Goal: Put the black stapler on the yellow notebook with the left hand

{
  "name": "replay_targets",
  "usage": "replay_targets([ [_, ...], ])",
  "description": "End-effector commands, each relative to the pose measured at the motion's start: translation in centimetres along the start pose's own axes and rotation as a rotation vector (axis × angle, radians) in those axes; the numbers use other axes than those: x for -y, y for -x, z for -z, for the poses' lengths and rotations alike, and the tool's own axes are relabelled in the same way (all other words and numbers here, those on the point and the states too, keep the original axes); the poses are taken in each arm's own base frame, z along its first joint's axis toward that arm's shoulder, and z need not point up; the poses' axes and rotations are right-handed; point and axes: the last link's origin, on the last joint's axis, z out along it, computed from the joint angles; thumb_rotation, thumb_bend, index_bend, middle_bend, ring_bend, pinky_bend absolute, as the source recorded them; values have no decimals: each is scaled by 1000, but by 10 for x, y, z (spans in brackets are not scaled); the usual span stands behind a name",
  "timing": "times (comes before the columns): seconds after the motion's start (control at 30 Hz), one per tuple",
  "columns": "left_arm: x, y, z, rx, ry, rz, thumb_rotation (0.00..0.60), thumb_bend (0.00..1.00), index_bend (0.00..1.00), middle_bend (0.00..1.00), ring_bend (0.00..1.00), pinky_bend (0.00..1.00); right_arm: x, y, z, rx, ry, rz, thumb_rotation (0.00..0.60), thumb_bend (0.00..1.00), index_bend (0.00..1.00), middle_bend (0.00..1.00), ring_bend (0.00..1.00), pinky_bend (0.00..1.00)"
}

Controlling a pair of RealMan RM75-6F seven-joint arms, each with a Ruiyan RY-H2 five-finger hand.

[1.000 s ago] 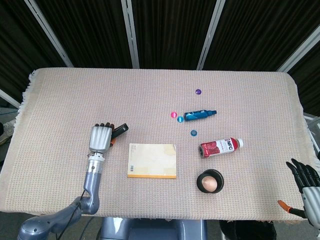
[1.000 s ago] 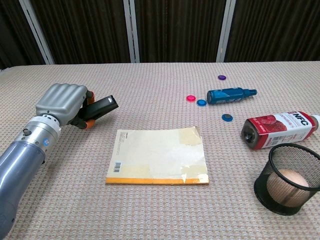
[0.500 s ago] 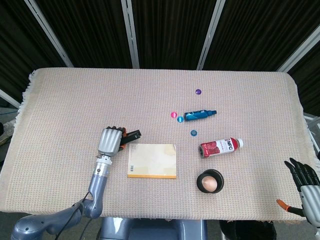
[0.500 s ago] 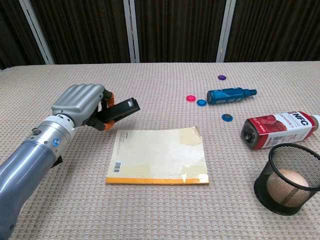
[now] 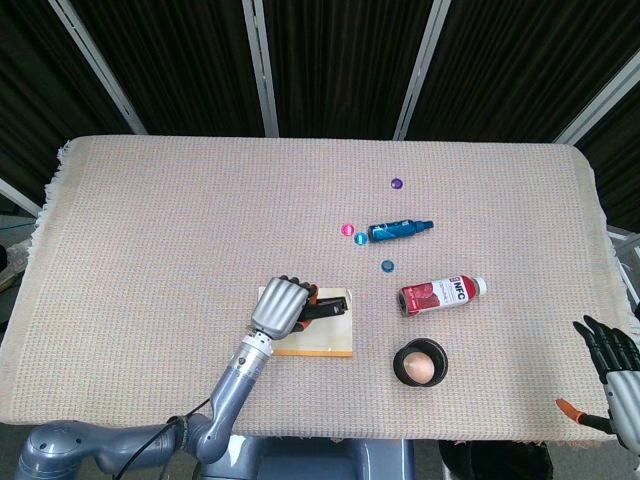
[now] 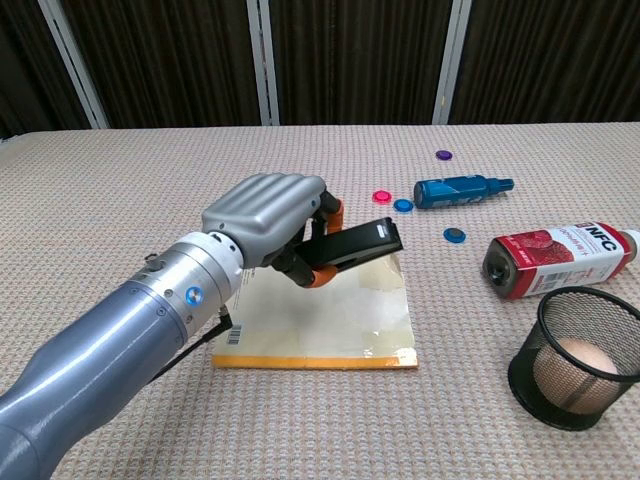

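My left hand [image 5: 283, 307] [image 6: 268, 217] grips the black stapler [image 5: 329, 308] [image 6: 357, 243], which sticks out to the right of the curled fingers. Hand and stapler hover over the yellow notebook [image 5: 330, 343] [image 6: 352, 326], which lies flat on the table near its front edge; whether the stapler touches the cover I cannot tell. The hand hides much of the notebook in the head view. My right hand [image 5: 612, 365] hangs over the table's right front corner with its fingers spread and nothing in them.
On the woven tablecloth [image 5: 160, 210], right of the notebook, stands a black mesh cup [image 5: 420, 363] [image 6: 580, 355] with an egg in it. A red bottle [image 5: 441, 294] [image 6: 558, 258] and a blue bottle [image 5: 398, 230] [image 6: 460, 188] lie further back, with small coloured discs [image 5: 387, 265] around them.
My left hand has carried the stapler rightward from the bare cloth left of the notebook to above the notebook. The right hand has stayed put.
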Motion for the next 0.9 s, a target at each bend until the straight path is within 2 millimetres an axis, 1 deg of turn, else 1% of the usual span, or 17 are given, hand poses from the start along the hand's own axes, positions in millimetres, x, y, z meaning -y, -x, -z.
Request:
replay_targets([
  [0.03,-11,1,4,47,24,2,600,350,603,590,529,564,-1,-1,1,-4,2,-3,600,61,0,0,0,0],
  [0.17,-8,2,14,93,23,10,600,349,600,589,530,565,-2,-2,2,-12,5,-6,600,61,0,0,0,0],
  [0.33,9,-10,32,116,10,25,600,347,598,585,529,565,-1,0,2,-12,6,-1,600,62,0,0,0,0],
  [0.4,18,-15,36,90,0,-14,600,347,595,583,527,565,0,0,1,-11,7,2,600,62,0,0,0,0],
  [0.53,29,-14,43,78,-23,-55,600,345,594,581,525,564,0,1,1,-13,10,3,600,60,0,0,0,0],
  [0.73,36,-10,40,41,-34,-128,600,348,594,576,524,562,0,0,2,-16,11,4,600,61,0,0,0,0],
  [0.9,34,4,32,78,-33,-109,600,337,581,551,517,562,0,1,2,-14,10,6,600,62,0,0,0,0],
])
